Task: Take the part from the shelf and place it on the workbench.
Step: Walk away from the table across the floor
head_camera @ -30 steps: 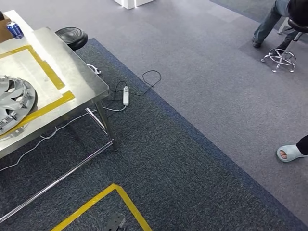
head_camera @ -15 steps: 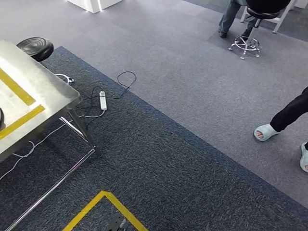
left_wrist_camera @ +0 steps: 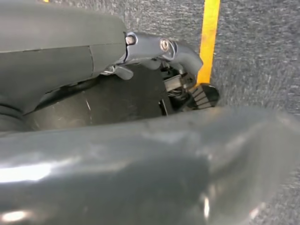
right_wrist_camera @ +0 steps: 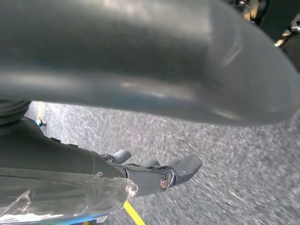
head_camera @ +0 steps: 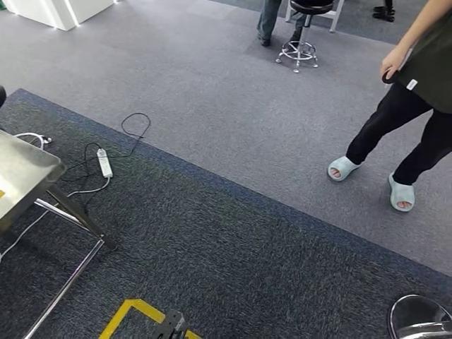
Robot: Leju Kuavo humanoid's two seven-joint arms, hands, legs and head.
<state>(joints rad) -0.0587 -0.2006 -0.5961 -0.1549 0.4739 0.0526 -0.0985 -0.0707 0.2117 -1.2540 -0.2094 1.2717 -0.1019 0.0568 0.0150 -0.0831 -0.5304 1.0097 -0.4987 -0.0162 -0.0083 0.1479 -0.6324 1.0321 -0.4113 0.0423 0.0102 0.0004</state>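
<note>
The floor is grey carpet [head_camera: 213,78] with a darker blue-grey rug [head_camera: 224,247] laid on it. A white power strip [head_camera: 104,162] with black and white cords lies on the rug, just beside the shiny metal surface [head_camera: 21,176]. Yellow tape [head_camera: 125,314] marks the rug, a stool [head_camera: 299,32] stands far back, and a person in pale slippers [head_camera: 405,113] stands on the carpet.

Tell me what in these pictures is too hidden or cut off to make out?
- Workbench: head view, cut by the left edge; most of its top is out of frame.
- Standing person: head view, cut by the top-right corner.
- Left hand: left wrist view, blurred grey cover hides most fingers.
- Shiny round object: cut by the bottom edge.
</note>
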